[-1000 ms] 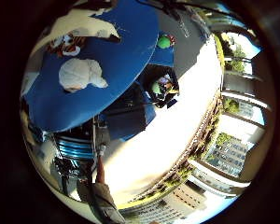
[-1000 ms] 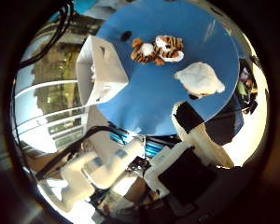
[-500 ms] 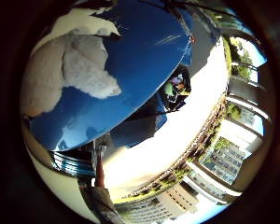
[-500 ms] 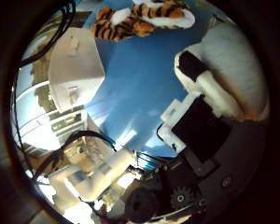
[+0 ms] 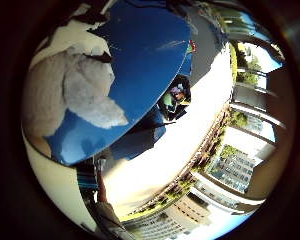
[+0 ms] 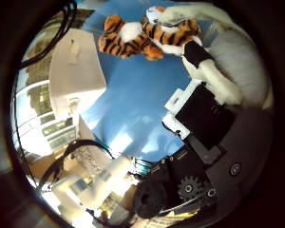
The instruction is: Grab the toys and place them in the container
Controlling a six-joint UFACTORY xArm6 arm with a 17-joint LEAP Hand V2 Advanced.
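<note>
A white plush toy (image 5: 75,90) lies on the round blue table (image 5: 155,55) and fills much of the right little finger side palm view, close under the palm. In the right thumb side palm view, an orange, black-striped tiger plush (image 6: 142,36) lies on the blue table (image 6: 142,109) beside the white toy (image 6: 245,59). A white box-shaped container (image 6: 76,71) stands on the table near the tiger. My hand (image 6: 204,95) is over the white toy, with one white and black finger stretched out and its tip at the toy's edge. It holds the white toy.
The table's edge (image 5: 140,120) falls off to pale pavement (image 5: 180,140), where a small dark object (image 5: 172,97) lies. Buildings (image 5: 240,160) and trees ring the yard. The arm's body (image 6: 195,180) fills the side of the thumb side view.
The hand has moved closer to the table and the white toy. The tiger and container fill more of the thumb side view, and the finger tip now reaches the white toy.
</note>
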